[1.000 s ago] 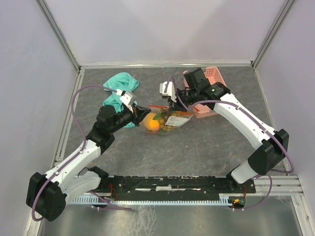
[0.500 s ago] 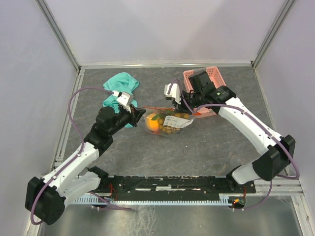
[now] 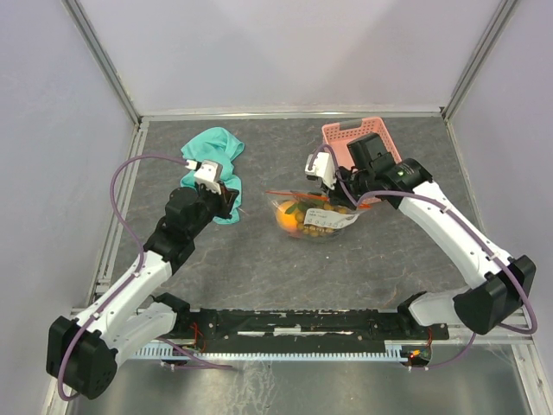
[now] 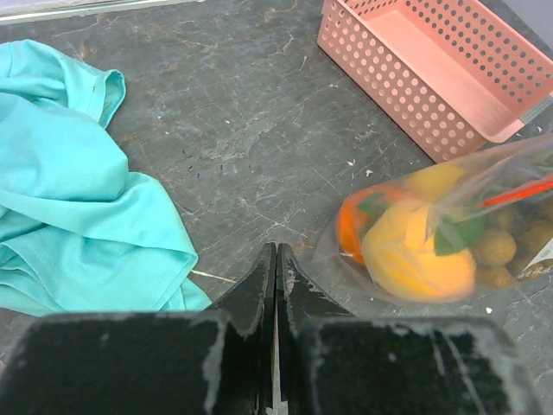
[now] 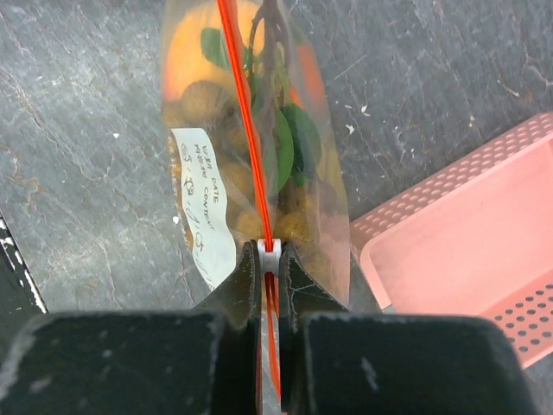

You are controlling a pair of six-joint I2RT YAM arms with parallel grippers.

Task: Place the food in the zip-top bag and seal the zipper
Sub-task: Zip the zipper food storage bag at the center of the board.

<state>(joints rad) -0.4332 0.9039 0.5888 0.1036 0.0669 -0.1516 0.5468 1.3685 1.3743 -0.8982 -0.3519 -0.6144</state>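
Note:
The clear zip-top bag (image 3: 315,221) lies mid-table with the food inside: a yellow lemon (image 4: 416,256), an orange fruit (image 4: 350,226), green leaves and tan berries (image 5: 203,104). Its red zipper (image 5: 242,112) runs along the top edge. My right gripper (image 5: 270,257) is shut on the zipper's white slider (image 5: 270,250) at the bag's right end, next to the basket; it also shows in the top view (image 3: 339,195). My left gripper (image 4: 276,259) is shut and empty, left of the bag and apart from it, near the cloth; it shows in the top view too (image 3: 228,194).
A pink slatted basket (image 3: 359,137) stands at the back right, just behind my right gripper, and looks empty in the left wrist view (image 4: 441,78). A teal cloth (image 3: 210,156) lies crumpled at the back left, beside my left gripper. The bag carries a white label (image 5: 200,207).
My right gripper has moved right toward the basket, drawing the bag with it. My left gripper has come away from the bag's left end and drawn back toward the cloth.

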